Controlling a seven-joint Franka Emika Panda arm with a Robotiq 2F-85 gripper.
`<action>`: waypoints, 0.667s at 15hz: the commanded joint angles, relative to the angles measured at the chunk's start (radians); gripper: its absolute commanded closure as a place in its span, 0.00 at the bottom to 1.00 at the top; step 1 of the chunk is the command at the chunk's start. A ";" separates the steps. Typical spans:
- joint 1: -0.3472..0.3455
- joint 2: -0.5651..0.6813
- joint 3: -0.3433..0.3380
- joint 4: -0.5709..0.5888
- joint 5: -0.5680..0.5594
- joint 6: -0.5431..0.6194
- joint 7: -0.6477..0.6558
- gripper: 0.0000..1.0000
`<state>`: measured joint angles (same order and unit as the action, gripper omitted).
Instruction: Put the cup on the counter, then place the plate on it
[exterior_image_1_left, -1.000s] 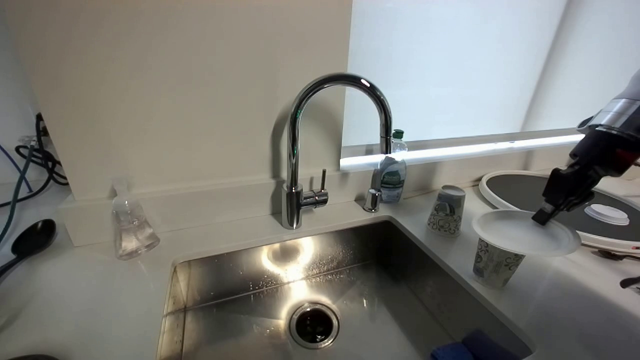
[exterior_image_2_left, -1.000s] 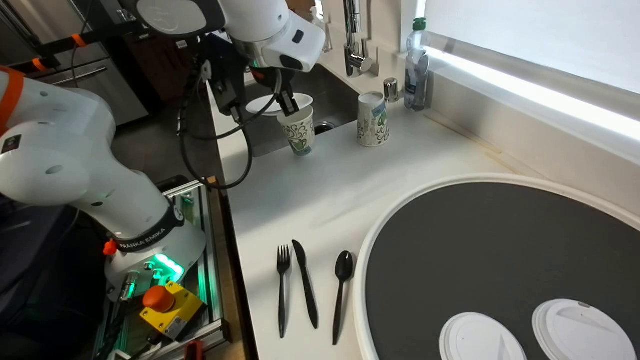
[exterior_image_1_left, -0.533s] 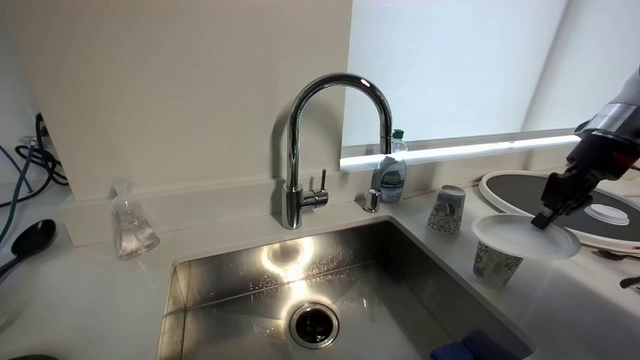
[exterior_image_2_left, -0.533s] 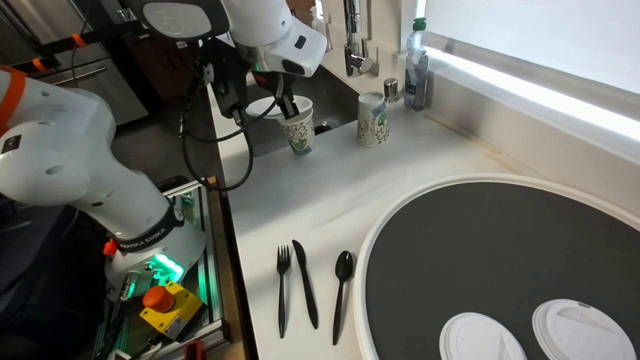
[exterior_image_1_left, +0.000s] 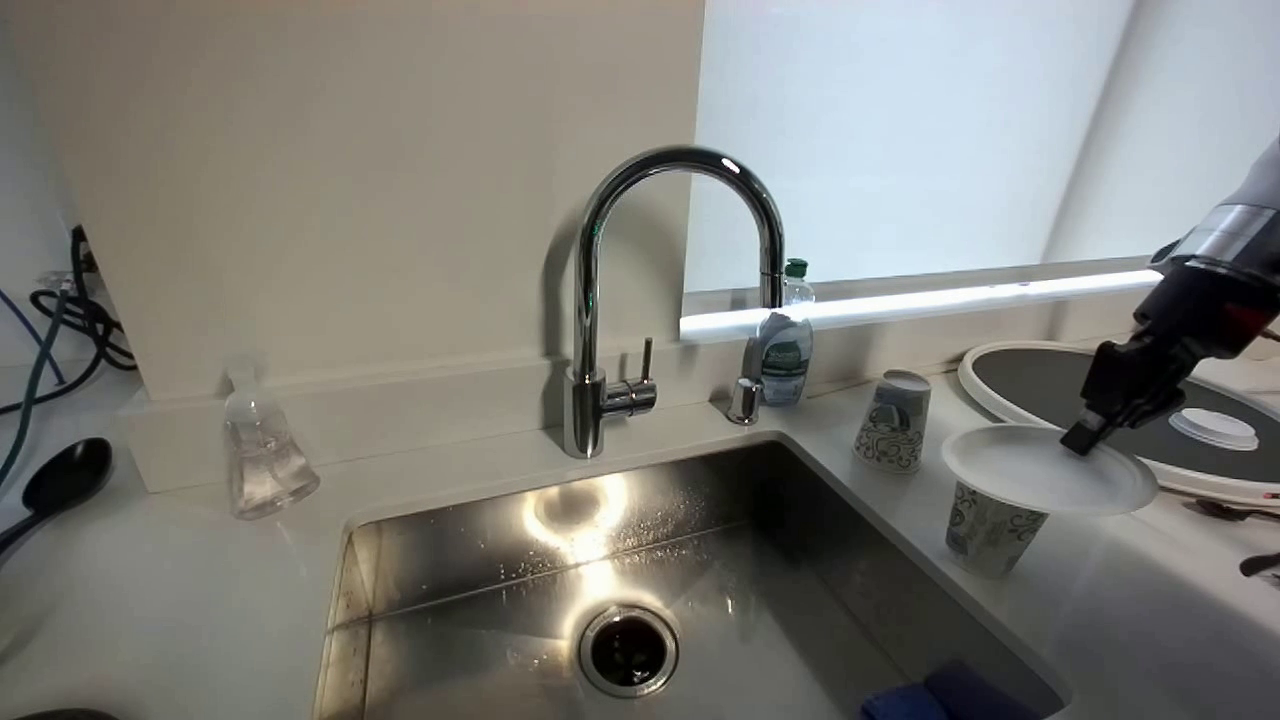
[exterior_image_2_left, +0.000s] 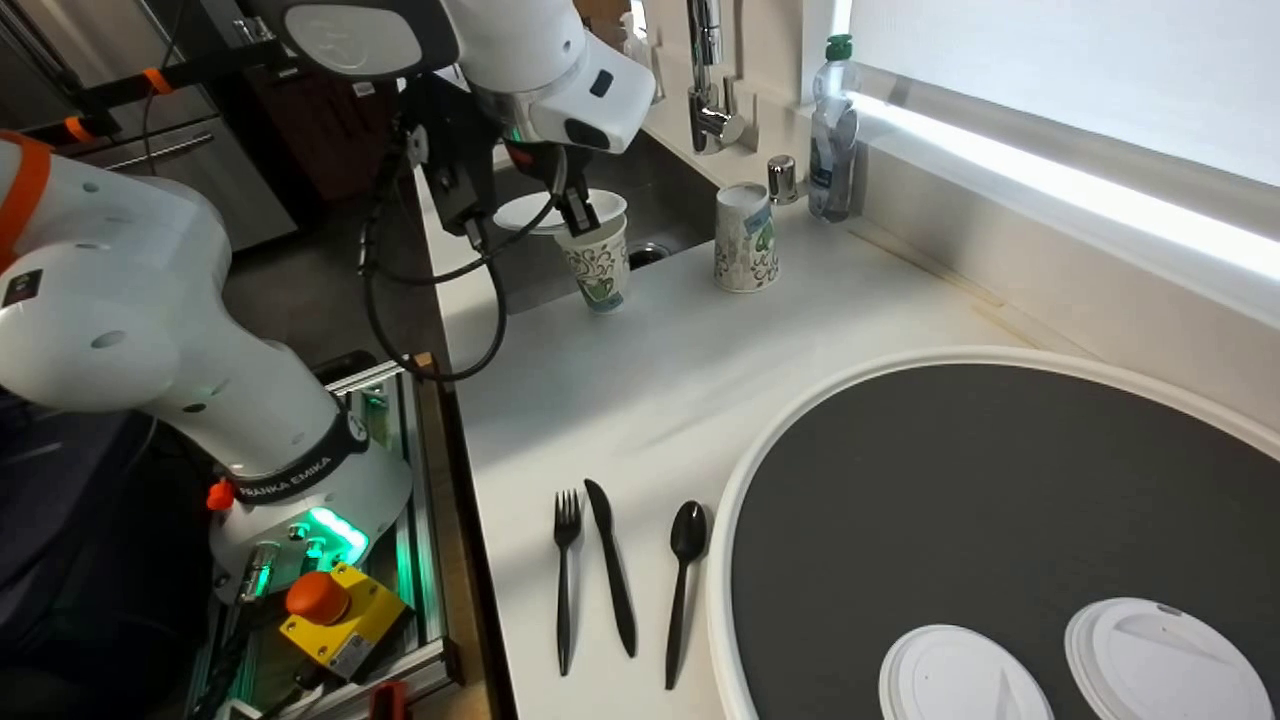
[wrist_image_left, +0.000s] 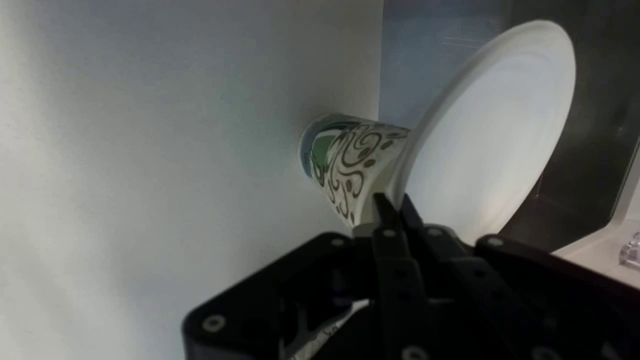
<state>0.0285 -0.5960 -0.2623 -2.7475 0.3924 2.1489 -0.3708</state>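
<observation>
Where your claw (wrist_image_left: 395, 202) comes to its tips, the jaws stand pressed tog. w/ the rim of the plate (wrist_image_left: 492, 130) nipped btwn them; you have it by one edge only, the rest of the disc reaching out fr. the tips on the side of the sink (exterior_image_1_left: 480, 640). Close under your claw, the cup (wrist_image_left: 350, 155), w/ scroll print & a green motif, stands upright on the counter (wrist_image_left: 175, 150), nr. the sink's edge. In an exterior view the plate hides the cup's mouth; whether the two touch, you can't tell fr. these angles. Behind & above your claw is the white arm (exterior_image_2_left: 190, 300). Next out fr. the claw, a 2nd cup (exterior_image_2_left: 746, 240) of like print stands inverted on the counter, also nr. the sink. Beyond that, farther fr. your claw, note the soap bottle (exterior_image_1_left: 785, 350) w/ green cap, the short chrome knob (exterior_image_1_left: 744, 400) & the curved tap (exterior_image_1_left: 587, 300). Across the sink, well apart fr. the claw, you find a clear bottle (exterior_image_1_left: 265, 460) & a black serving spoon (exterior_image_1_left: 68, 480). On the claw's opp. side, away fr. the sink, lie a black fork (exterior_image_2_left: 564, 590), knife (exterior_image_2_left: 612, 570) & spoon (exterior_image_2_left: 682, 580), the last just beside the round tray (exterior_image_2_left: 960, 500), dark w/ pale rim, bearing white lids (exterior_image_2_left: 960, 675).
</observation>
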 joint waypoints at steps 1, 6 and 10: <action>0.000 -0.009 -0.017 0.001 0.052 0.002 -0.026 0.99; -0.008 -0.015 -0.017 -0.008 0.065 0.010 -0.024 0.99; -0.007 -0.009 -0.019 -0.004 0.068 0.009 -0.025 0.99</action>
<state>0.0264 -0.5999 -0.2770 -2.7413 0.4293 2.1499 -0.3724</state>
